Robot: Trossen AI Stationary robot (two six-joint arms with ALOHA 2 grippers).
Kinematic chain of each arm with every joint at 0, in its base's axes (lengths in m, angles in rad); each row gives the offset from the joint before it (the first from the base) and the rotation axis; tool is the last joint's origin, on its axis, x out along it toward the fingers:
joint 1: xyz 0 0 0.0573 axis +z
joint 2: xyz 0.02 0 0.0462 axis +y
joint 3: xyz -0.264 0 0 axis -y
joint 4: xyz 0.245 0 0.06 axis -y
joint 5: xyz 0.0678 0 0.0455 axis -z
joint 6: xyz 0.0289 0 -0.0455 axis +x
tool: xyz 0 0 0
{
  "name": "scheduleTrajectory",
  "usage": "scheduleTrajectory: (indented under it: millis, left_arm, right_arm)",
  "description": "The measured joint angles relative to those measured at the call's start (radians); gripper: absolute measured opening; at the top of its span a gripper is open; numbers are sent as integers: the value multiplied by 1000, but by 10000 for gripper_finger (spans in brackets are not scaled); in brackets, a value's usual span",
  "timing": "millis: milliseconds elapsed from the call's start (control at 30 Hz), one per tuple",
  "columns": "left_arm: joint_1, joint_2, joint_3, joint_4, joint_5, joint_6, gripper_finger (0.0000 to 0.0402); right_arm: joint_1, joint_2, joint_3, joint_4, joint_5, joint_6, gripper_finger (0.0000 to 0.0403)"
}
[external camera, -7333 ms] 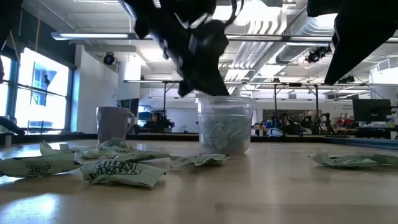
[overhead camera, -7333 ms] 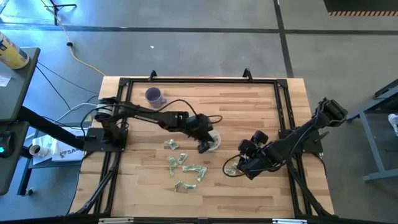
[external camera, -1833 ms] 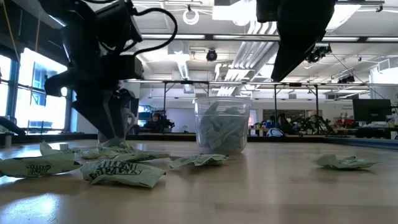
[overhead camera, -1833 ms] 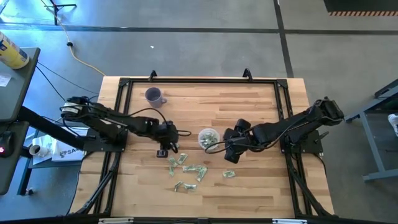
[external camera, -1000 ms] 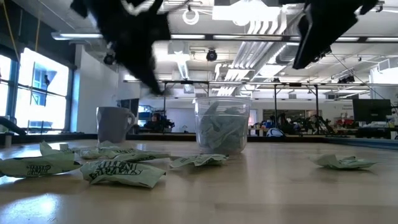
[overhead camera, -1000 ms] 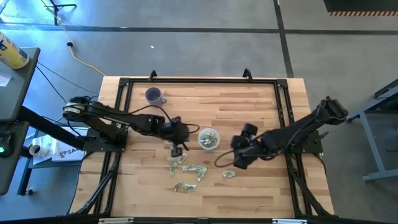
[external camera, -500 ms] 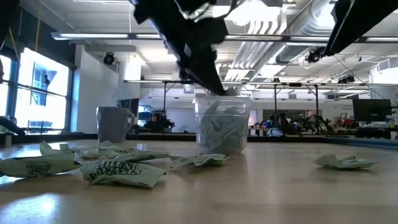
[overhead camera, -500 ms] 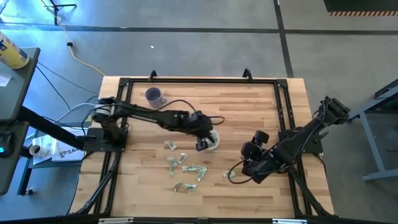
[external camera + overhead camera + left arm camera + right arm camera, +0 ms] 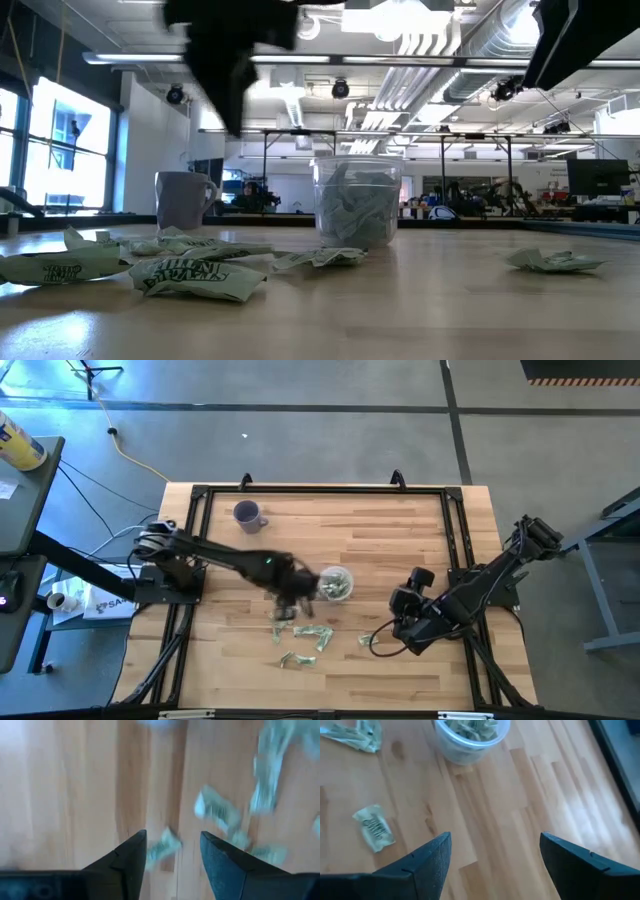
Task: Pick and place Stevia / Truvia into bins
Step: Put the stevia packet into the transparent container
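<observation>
The clear cup (image 9: 335, 583) stands mid-table, holding several pale green sachets; it also shows in the low view as the cup (image 9: 358, 200) and in the right wrist view as the cup (image 9: 472, 737). Loose sachets (image 9: 300, 632) lie flat on the wood near and left of it, and one lone sachet (image 9: 368, 641) lies to their right. My left gripper (image 9: 290, 598) hovers over the pile, open and empty; its wrist view shows the left gripper (image 9: 172, 834) with a sachet (image 9: 162, 847) below the gap. My right gripper (image 9: 398, 628) hangs open, right of the lone sachet (image 9: 374, 826).
A purple mug (image 9: 247, 514) stands at the far left of the table, also in the low view as the mug (image 9: 185, 200). A black frame (image 9: 320, 488) runs around the tabletop. Bare wood lies between the cup and the right arm's base.
My left gripper has swung right from the pile up to the cup's rim, then back left and toward the near edge over the loose sachets. My right gripper has drawn away from the cup toward the near right. One loose sachet fewer lies at the right; the left ones lie as before.
</observation>
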Motion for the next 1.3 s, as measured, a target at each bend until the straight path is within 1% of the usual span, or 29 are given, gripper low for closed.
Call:
scheduleTrajectory:
  millis: [100, 167, 267, 300, 367, 433, 500, 633, 800, 967, 1100, 1167, 1300]
  left_arm:
    - [-35, -68, -127, 30, 13, 42, 200]
    - [-44, -103, -228, 79, 30, 90, 190]
    - [-37, -132, -365, 183, 62, 143, 179]
    - [-26, -146, -401, 234, 68, 161, 178]
    - [-10, -157, -449, 287, 78, 192, 178]
    - [7, -151, -465, 324, 76, 203, 182]
    - [22, -155, -466, 316, 76, 212, 191]
    - [59, -153, -493, 346, 80, 349, 212]
    - [133, -153, -525, 374, 168, 458, 222]
    - [199, -152, -550, 420, 231, 541, 207]
    - [228, -152, -573, 472, 252, 546, 185]
    - [230, -147, -587, 498, 271, 546, 172]
    - [226, -115, -599, 517, 273, 534, 144]
  right_arm:
    - [-38, 0, 0, 23, 6, -63, 293]
    - [-66, 1, 0, 50, 2, -109, 293]
    - [-105, 1, 0, 97, -30, -163, 293]
    - [-117, 1, 0, 105, -42, -177, 293]
    - [-137, 1, 0, 121, -58, -192, 293]
    - [-149, 1, 0, 120, -66, -187, 293]
    - [-159, 1, 0, 120, -77, -173, 293]
    - [-168, 3, 0, 138, -70, -151, 293]
    - [-198, 14, 0, 163, -68, -140, 293]
    - [-227, 23, 0, 194, -77, -147, 293]
    - [-244, 28, 0, 195, -89, -149, 293]
    - [-250, 29, 0, 196, -94, -150, 293]
    - [-251, 29, 0, 195, -100, -150, 293]
